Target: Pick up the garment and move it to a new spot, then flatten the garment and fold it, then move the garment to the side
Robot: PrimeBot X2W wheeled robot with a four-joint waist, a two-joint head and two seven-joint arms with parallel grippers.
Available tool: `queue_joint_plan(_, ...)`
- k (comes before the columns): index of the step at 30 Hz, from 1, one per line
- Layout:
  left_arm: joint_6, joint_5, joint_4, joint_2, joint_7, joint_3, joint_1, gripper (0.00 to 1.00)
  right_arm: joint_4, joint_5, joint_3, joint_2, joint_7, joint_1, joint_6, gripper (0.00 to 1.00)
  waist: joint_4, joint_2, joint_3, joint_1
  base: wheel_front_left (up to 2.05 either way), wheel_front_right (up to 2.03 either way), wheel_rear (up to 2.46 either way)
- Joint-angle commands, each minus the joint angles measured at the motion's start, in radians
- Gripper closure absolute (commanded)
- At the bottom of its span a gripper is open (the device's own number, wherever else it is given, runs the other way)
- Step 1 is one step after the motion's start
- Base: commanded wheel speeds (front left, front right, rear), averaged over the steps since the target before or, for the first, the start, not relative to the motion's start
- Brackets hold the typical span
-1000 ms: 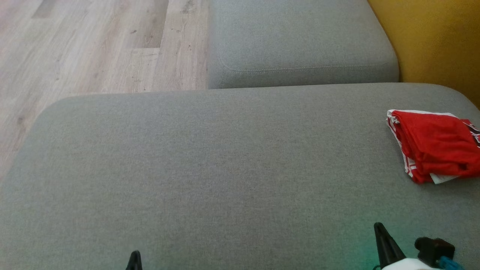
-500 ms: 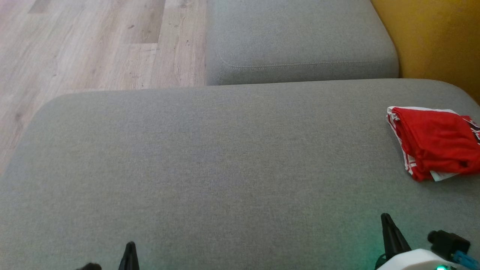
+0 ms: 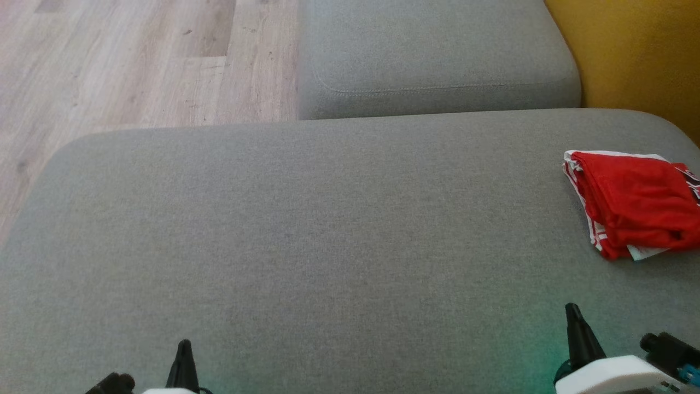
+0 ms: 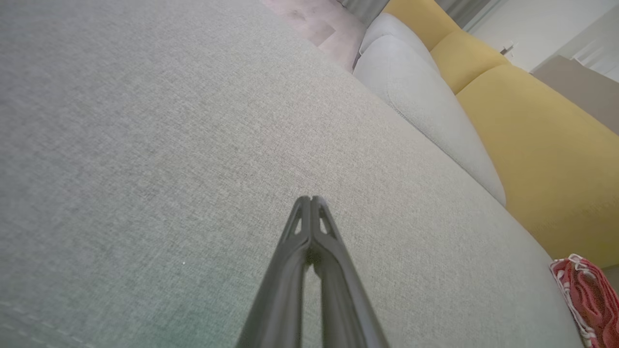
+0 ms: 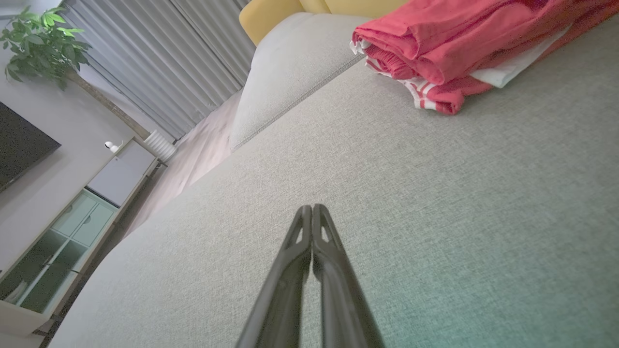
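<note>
Jaws: pressed tip to tip on the left gripper [image 4: 312, 198] and on the right gripper [image 5: 312, 207], nothing between them. Item: folded red fabric garment with white striped trim [image 3: 634, 202], at the right edge of the head view at mid height, cut off by the frame; it lies on the large grey woven seat cushion [image 3: 328, 230], with a white layer showing at its lower edge. Same garment at the lower right corner of the left wrist view [image 4: 587, 299] and at the upper right of the right wrist view [image 5: 464, 43], where its stacked folds show. Right gripper at the lower right of the head view [image 3: 571, 309], below the garment and well apart from it. Left gripper at the bottom edge, left of centre [image 3: 184, 346], far from the garment. Surroundings: second grey cushion with stitched seam [image 3: 437, 54], top centre; pale wood plank floor [image 3: 136, 65], upper left; mustard-yellow upholstery [image 3: 634, 54], upper right. Right wrist view, left side: green leafy plant [image 5: 38, 43], grey pleated curtains [image 5: 159, 63], low pale cabinet [image 5: 72, 227].
</note>
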Motion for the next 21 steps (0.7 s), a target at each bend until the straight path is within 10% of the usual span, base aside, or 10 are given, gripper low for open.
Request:
queue_joint_plan(1,-0.016,-0.022,-0.029,0.000,0.006,0.038,-0.057,1.00,-0.037,0.035,-0.003,-0.002,0.006,-0.063,0.000,1.00,-0.001,-0.0001,0.002,0.0000,0.00,0.00,0.00)
queue_joint_plan(21,-0.080,-0.174,-0.033,-0.041,0.066,0.145,-0.096,1.00,-0.046,0.280,-0.025,-0.003,0.040,-0.107,0.000,1.00,-0.008,-0.0001,0.024,0.0000,0.00,0.00,0.00)
